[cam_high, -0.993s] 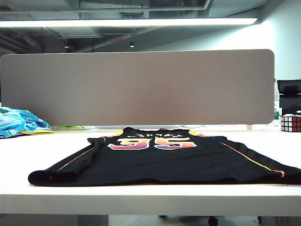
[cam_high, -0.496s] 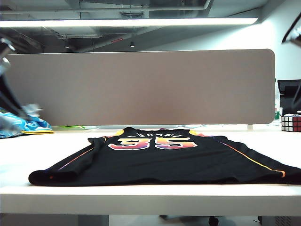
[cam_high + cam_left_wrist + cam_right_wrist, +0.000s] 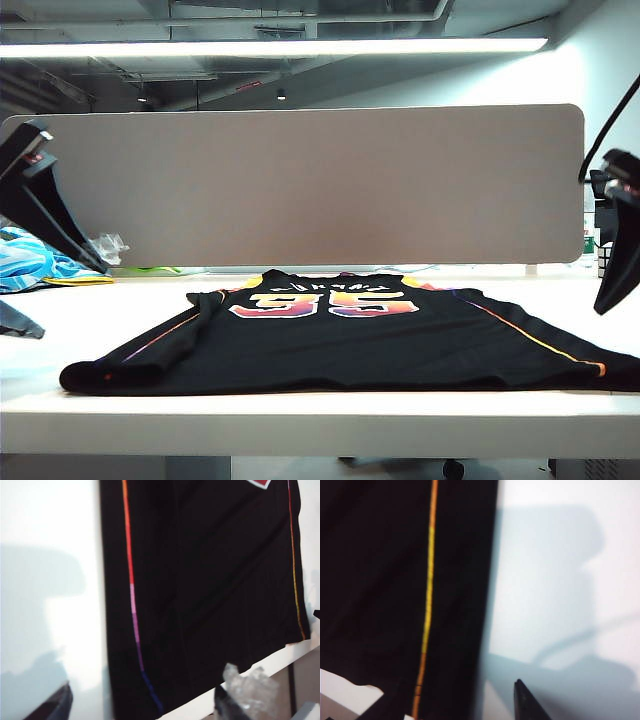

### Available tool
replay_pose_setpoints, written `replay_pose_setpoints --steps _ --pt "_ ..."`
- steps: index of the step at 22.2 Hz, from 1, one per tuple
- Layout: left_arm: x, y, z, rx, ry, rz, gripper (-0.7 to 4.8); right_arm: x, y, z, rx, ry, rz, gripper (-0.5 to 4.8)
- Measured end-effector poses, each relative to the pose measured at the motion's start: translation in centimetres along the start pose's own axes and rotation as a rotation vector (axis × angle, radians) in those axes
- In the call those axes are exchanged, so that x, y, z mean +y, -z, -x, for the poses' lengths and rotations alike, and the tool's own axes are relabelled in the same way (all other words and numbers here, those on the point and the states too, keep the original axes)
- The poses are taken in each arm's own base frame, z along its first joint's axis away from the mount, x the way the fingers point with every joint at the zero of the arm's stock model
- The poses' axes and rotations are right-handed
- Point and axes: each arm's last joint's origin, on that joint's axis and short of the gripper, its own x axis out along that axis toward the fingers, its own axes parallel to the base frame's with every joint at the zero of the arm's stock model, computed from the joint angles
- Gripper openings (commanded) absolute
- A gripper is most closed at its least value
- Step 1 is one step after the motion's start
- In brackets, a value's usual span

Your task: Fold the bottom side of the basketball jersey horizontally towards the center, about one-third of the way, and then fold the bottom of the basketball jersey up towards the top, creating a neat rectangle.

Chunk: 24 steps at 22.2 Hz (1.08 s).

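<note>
Behind my white table (image 3: 300, 415) stood a long grey partition panel (image 3: 300, 185). A bright strip light (image 3: 270, 47) ran across the ceiling, among exposed pipes and ducts.

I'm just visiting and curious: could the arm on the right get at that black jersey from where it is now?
Probably yes. The right end effector hangs over the basketball jersey near its side edge, apparently open, and nothing lies between them. The left end effector is well off at the other side.
</note>
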Motion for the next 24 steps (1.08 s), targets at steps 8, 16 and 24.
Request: replay_pose_setpoints --steps 8,16,24 --pt "0.0 0.6 -1.5 0.067 -0.044 0.005 3.55 -0.3 0.2 -0.8 0.053 -0.049 -0.025 2.88" --pt "-0.4 0.9 -3.8 0.147 0.03 -0.032 3.44 0.3 0.4 -1.0 0.082 -0.106 -0.019 2.87" --pt "-0.8 1.0 -4.8 0.169 0.059 -0.062 3.42 0.5 0.7 -2.1 0.132 -0.135 -0.02 2.87"
